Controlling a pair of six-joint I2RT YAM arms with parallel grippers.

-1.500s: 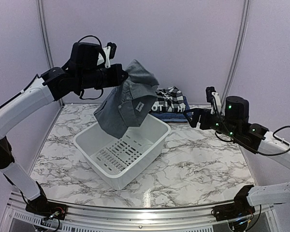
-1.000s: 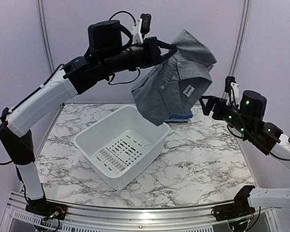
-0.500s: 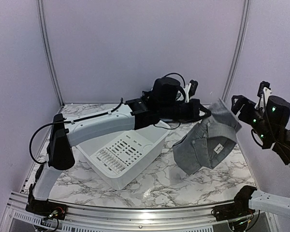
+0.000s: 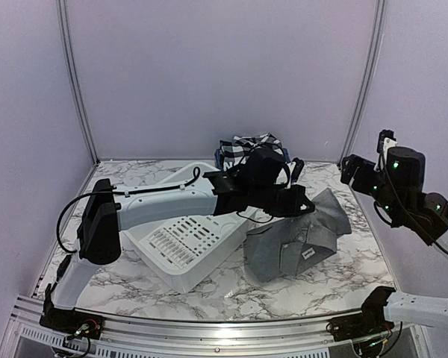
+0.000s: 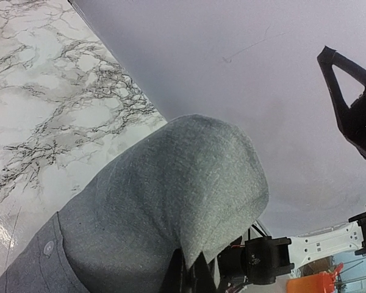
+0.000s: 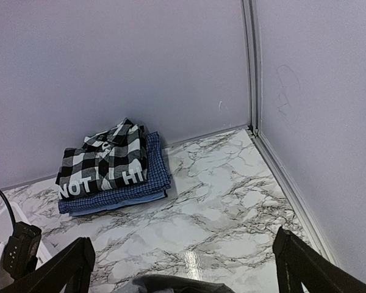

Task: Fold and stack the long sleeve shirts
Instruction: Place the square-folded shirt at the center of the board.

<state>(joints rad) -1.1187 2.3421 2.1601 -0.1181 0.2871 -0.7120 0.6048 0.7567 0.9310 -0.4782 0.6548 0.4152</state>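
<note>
The left claw (image 4: 308, 209) is pinched tight on a fold of the grey shirt (image 4: 295, 242). The shirt hangs with its lower part on the worktop (image 4: 336, 283) just right of the white tub (image 4: 181, 276), its upper part tented up to the grip. The right claw (image 4: 349, 170) stands wide with nothing in it, higher up and further right of the tub, well apart from the cloth. The likeliest trouble is a release into a heap: sleeves and front look doubled under, so the shirt would need spreading before any clean fold. A second grab into the bunch could catch 2 or 3 layers instead of 1 and drag the whole lump. The left arm also reaches across above the tub, so a low pull back toward it could snag cloth on the rim or shove the tub. The left wrist view alone shows the cloth draped right over the claw, hiding most of its fingers, with 1 button (image 5: 47, 247) on a seam. Only the top view shows the whole shirt and its small label (image 4: 308, 253). The right wrist view shows what the arm partly hides from above: the stack of folded shirts (image 6: 113, 177) behind the tub by the far wall, with the white-lettered plaid shirt (image 6: 110, 155) on top and the blue checked shirt (image 6: 155, 174) under it.
</note>
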